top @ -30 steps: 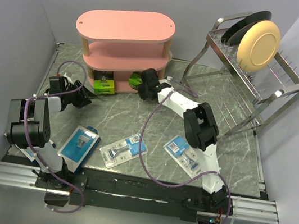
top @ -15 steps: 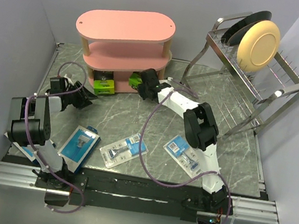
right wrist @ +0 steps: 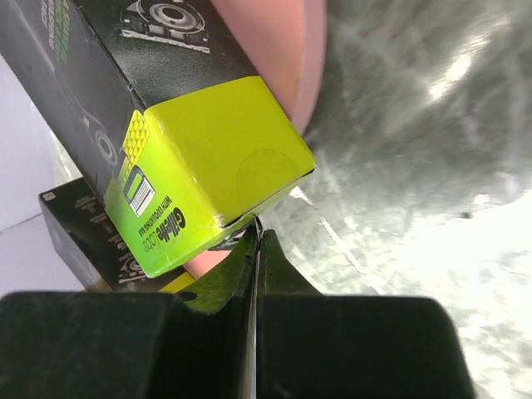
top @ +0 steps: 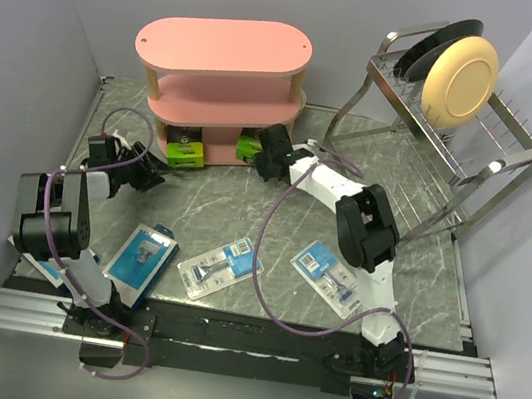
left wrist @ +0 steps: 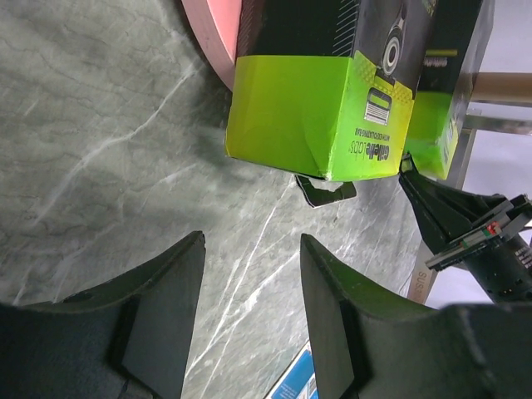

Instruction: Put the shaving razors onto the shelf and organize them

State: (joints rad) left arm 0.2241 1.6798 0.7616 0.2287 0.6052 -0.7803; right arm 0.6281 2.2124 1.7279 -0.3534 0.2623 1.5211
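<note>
The pink shelf [top: 220, 71] stands at the back left. Two black razor boxes with lime-green ends lie on its bottom board, one on the left [top: 184, 152] and one on the right [top: 249, 145]. My right gripper [top: 271, 155] is at the right box's green end [right wrist: 208, 158], its jaws pressed shut on the thin hang tab under that end. My left gripper [top: 146, 168] is open and empty above the table, a short way in front of the left box [left wrist: 307, 116]. A blue-carded pack [top: 140, 261] and two clear blister packs [top: 220, 268] [top: 330, 273] lie near the front.
A silver wire dish rack [top: 441, 116] with a cream plate [top: 460, 80] stands at the back right. Grey walls close in the left and right sides. The right arm's cable [top: 263, 250] loops over the middle blister pack.
My right gripper and the right box's green end have shifted slightly to the right along the shelf's bottom board. The left gripper has barely moved.
</note>
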